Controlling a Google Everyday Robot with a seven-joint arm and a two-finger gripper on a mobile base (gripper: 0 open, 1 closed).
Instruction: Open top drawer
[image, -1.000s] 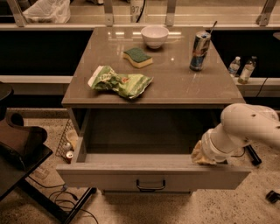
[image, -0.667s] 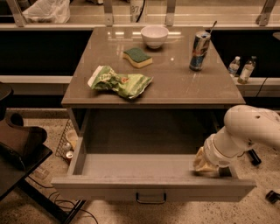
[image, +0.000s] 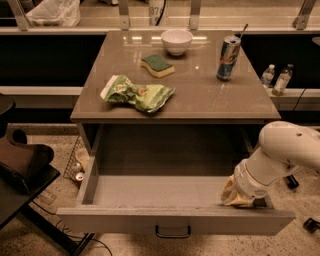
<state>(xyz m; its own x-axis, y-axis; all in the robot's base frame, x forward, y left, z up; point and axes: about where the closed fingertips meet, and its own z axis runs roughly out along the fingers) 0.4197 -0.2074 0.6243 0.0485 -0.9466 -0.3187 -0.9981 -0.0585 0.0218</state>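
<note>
The top drawer (image: 150, 192) stands pulled far out from under the table, its plain grey inside showing and bare. Its front panel (image: 125, 221) carries a small black bar handle (image: 172, 231) at the centre. My gripper (image: 239, 195) is at the drawer's right front corner, reaching down inside just behind the front panel, on the end of my white arm (image: 285, 150). The shorter drawers below are out of view.
On the table top (image: 200, 100) lie a green chip bag (image: 137, 93), a green sponge (image: 157, 64), a white bowl (image: 176, 41) and a drink can (image: 228, 58). A dark chair (image: 22, 170) stands at the left. Two bottles (image: 276, 77) stand at the right.
The drawer has slid further out toward the camera. My gripper moved with it, staying at its right front corner.
</note>
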